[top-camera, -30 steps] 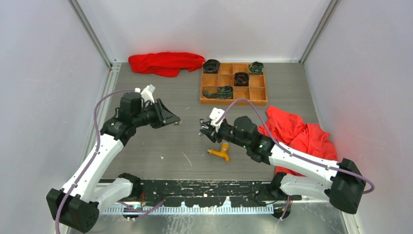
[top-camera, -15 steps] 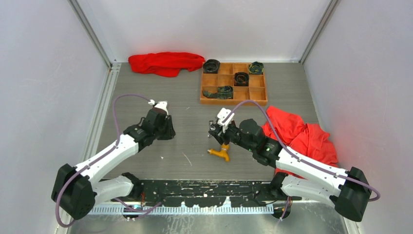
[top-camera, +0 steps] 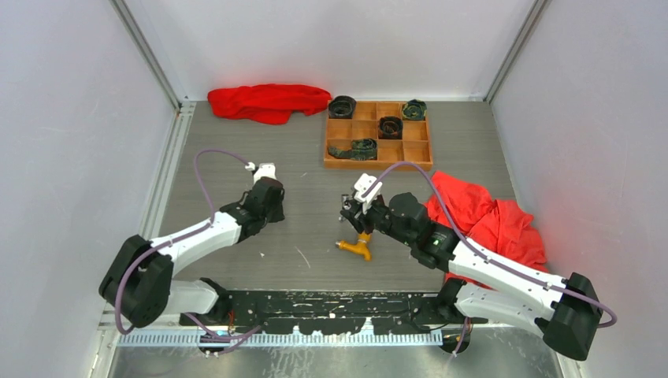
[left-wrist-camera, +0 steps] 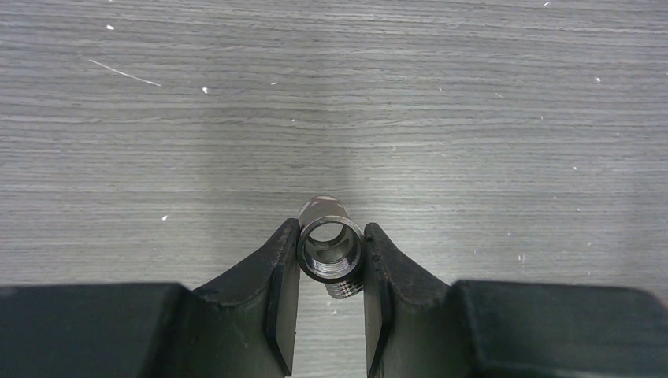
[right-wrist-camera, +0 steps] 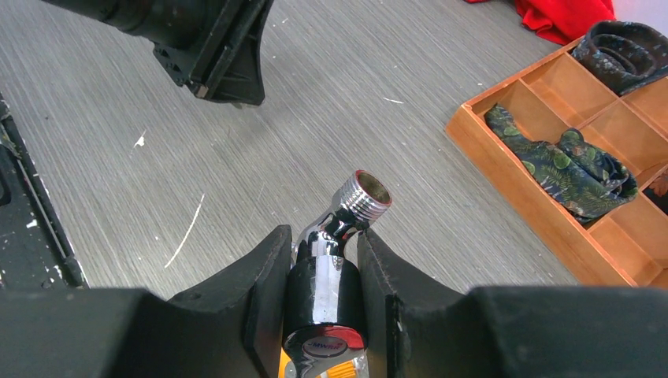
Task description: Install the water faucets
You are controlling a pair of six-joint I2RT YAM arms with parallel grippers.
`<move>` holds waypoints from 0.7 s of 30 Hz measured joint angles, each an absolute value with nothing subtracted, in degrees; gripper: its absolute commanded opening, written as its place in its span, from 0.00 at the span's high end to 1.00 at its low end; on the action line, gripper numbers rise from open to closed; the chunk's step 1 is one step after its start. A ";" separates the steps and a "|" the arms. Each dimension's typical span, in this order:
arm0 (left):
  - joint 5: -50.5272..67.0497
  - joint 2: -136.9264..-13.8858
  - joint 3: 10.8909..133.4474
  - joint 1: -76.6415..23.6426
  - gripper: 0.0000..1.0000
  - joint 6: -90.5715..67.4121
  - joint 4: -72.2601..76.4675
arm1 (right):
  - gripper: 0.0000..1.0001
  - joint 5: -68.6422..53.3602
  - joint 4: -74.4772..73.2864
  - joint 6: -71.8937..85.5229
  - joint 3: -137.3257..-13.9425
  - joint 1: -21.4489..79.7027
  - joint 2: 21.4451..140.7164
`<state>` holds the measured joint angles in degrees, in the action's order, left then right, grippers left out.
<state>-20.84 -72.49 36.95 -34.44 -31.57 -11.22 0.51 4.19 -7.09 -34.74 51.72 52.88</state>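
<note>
**While both arms hold metal, the threads have to meet square**

Because the joint here looks like a screw fit, the step in hand is judged to be bringing two held pieces together, and alignment matters more than speed.

The right end effector point(right-wrist-camera: 323, 236) is closed to a narrow gap on the body of the silver faucet point(right-wrist-camera: 327, 287), whose threaded mouth point(right-wrist-camera: 364, 193) points up toward 1 o'clock in the wrist view. The left end effector point(left-wrist-camera: 329, 236) is likewise nearly closed, pinching a short threaded fitting point(left-wrist-camera: 331, 246) with its open bore facing the camera. Whether that fitting touches the worktop point(top-camera: 236, 150) cannot be told.

Seen from above, the left end effector sits at 9 o'clock of the right one, well apart. The orange-yellow faucet point(top-camera: 356, 246) lies loose on the worktop at 6 o'clock of the right end effector, just beside it. The tray point(top-camera: 378, 165) stands at 12 o'clock.

To do this well, turn both axes onto one line before closing the gap, approach slowly, and start the thread gently; a tilted start would likely jam or twist a piece in its grip.
</note>
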 measured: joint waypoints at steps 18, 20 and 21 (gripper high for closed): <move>-18.87 -81.78 38.83 -34.44 0.32 -33.93 -9.80 | 0.99 1.65 3.31 -7.18 -34.68 51.62 52.40; -19.16 -81.54 38.83 -34.44 0.24 -34.13 -11.35 | 0.99 1.61 3.31 -7.18 -34.68 51.64 52.53; -19.42 -81.23 38.83 -34.44 0.21 -34.17 -12.01 | 0.99 1.61 3.29 -7.18 -34.68 51.62 52.60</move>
